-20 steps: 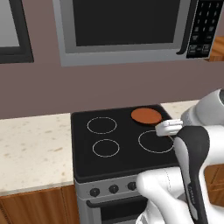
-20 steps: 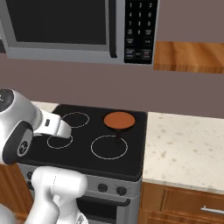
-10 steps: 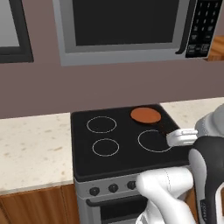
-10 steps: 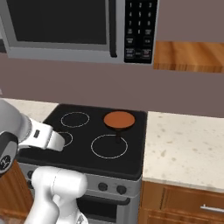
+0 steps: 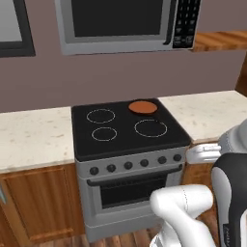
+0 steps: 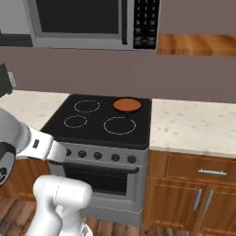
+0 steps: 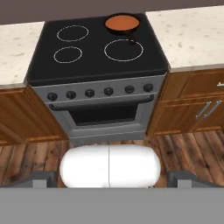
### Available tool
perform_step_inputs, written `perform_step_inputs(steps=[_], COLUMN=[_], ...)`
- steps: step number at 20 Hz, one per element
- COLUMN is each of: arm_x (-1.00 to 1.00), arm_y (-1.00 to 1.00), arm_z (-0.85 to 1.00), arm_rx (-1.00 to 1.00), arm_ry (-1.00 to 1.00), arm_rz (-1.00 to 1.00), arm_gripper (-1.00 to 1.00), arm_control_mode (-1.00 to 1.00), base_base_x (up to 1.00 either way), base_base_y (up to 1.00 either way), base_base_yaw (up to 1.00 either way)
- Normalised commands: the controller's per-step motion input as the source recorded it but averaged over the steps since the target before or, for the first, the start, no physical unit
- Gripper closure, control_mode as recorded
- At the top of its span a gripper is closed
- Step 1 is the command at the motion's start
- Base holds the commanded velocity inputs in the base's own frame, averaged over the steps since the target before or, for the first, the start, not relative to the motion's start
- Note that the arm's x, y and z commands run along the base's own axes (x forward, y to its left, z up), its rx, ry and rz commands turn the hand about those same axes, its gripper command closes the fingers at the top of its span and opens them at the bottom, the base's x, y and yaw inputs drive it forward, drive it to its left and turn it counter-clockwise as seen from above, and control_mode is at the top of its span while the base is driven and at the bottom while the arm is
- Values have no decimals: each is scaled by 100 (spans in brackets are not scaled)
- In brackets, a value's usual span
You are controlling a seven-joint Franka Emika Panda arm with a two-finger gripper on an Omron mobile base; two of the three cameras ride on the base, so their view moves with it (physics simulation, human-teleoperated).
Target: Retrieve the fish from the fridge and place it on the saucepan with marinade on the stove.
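The stove point(image 5: 120, 140) point(image 6: 97, 131) point(image 7: 94, 65) stands ahead of me, black glass top with white ring burners and a row of knobs on its steel front. The saucepan with marinade point(image 5: 143, 106) point(image 6: 126, 105) point(image 7: 122, 22) sits on the back right burner, its inside orange-brown. In the hand view my gripper point(image 7: 112, 178) is drawn back high in front of the oven and looks down at it. Its fingertips point(image 7: 43, 177) stand wide apart, open, with nothing between them. The fish and the fridge are out of view.
A steel microwave point(image 5: 125, 24) point(image 6: 92, 23) hangs over the stove. Speckled pale counters point(image 5: 29, 137) point(image 6: 193, 126) flank it on both sides, with wooden cabinets point(image 6: 193, 189) below. Wood plank floor point(image 7: 26, 162) lies in front of the oven.
The whole view has shifted, with the stove now farther off and its oven front showing, so the base has moved. My arm has drawn back from over the cooktop to well clear of its front edge.
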Motion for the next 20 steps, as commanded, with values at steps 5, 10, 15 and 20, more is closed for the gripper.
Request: perform_step_inputs(steps=[5,10,15,20], arm_x=[0,0,0,0], arm_y=[0,0,0,0], arm_z=[0,0,0,0], arm_rx=[0,0,0,0], arm_ry=[0,0,0,0], arm_rz=[0,0,0,0], arm_gripper=[-100,-100,-100,-100], arm_control_mode=[100,100,100,100], base_base_x=[-99,-88,-71,-8], base_base_y=[-28,-30,-32,-66], base_base_yaw=[-11,-11,-10,-1])
